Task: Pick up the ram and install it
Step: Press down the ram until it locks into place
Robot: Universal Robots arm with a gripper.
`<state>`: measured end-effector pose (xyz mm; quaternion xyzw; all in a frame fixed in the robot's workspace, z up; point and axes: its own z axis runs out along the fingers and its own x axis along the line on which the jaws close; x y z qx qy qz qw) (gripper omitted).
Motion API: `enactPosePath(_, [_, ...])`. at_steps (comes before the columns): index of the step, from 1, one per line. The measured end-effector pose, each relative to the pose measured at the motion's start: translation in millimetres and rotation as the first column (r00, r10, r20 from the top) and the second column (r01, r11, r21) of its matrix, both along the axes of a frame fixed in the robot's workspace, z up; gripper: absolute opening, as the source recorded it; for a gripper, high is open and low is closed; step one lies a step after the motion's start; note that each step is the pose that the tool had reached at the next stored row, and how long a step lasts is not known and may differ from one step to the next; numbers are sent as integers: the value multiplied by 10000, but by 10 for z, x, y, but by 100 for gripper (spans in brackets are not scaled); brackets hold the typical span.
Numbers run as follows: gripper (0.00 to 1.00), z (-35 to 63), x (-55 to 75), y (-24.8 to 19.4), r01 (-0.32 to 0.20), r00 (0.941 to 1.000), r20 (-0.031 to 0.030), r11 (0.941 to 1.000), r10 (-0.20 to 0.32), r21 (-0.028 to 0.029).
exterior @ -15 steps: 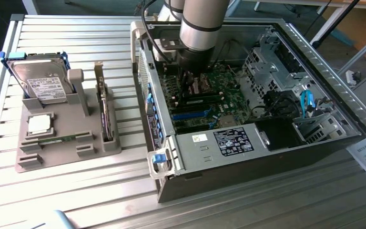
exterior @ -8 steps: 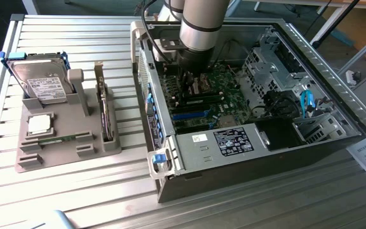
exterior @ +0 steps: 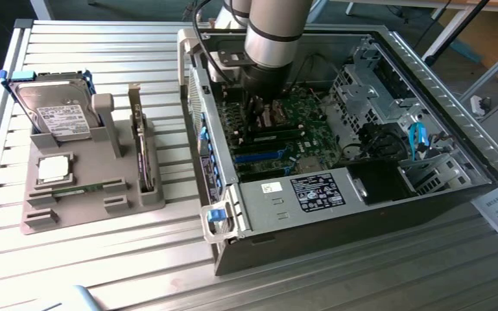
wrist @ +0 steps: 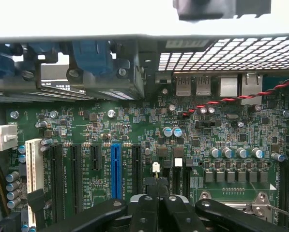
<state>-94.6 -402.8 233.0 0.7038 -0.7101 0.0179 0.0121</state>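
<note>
Black linkages of the hand (wrist: pixel 156 191) fill the near edge of the wrist view, the two fingers (wrist: pixel 145 212) pressed together, clenched, their tips close over the green motherboard (wrist: pixel 134 121) just beside the blue expansion slot (wrist: pixel 116 169); whether anything thin is pinched between them cannot be told. In the exterior view the arm (exterior: pixel 275 39) reaches straight down into the open computer case (exterior: pixel 422 84), its lower end over the board. A ram (exterior: pixel 80 190) stick lies well apart from the hand, flat in a groove near the front of the grey holder (exterior: pixel 124 194) on the exterior view's left. That holder also carries a hard drive (exterior: pixel 54 116) standing tilted at its far end and a square silver processor chip (exterior: pixel 52 168) between the two. Holder and case both rest on a ribbed metal bench (exterior: pixel 102 52), with bare slats between them and in front. Inside the case the hand is hemmed by the perforated rear wall (wrist: pixel 221 53), blue connectors (wrist: pixel 91 55) and a red-and-black twisted wire (wrist: pixel 241 96); the drive cage (exterior: pixel 362 84) and blue cable (exterior: pixel 417 139) sit further to the exterior view's right.
</note>
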Motion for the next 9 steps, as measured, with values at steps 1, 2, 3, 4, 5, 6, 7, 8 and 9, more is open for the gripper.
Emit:
enactPosePath(1, [11, 28, 0, 0, 0, 10000, -1, 10000, 0, -1])
enactPosePath(2, [11, 68, 0, 0, 0, 10000, -2, 10000, 0, -2])
enactPosePath(3, [11, 112, -1, -1, 0, 10000, -4, 10000, 0, -3])
enactPosePath(4, [11, 150, -1, -1, 0, 10000, -7, 10000, 0, -3])
enactPosePath(5, [11, 173, -1, -1, 0, 10000, -8, 10000, 0, -3])
enactPosePath(6, [11, 201, 0, -1, 0, 10000, -9, 10000, 0, -3])
enactPosePath(7, [11, 219, -1, -1, 0, 10000, -11, 10000, 0, -3])
enactPosePath(8, [11, 232, -1, -1, 0, 10000, -11, 10000, 0, -3])
enactPosePath(9, [11, 240, 0, -1, 0, 10000, -11, 10000, 0, -2])
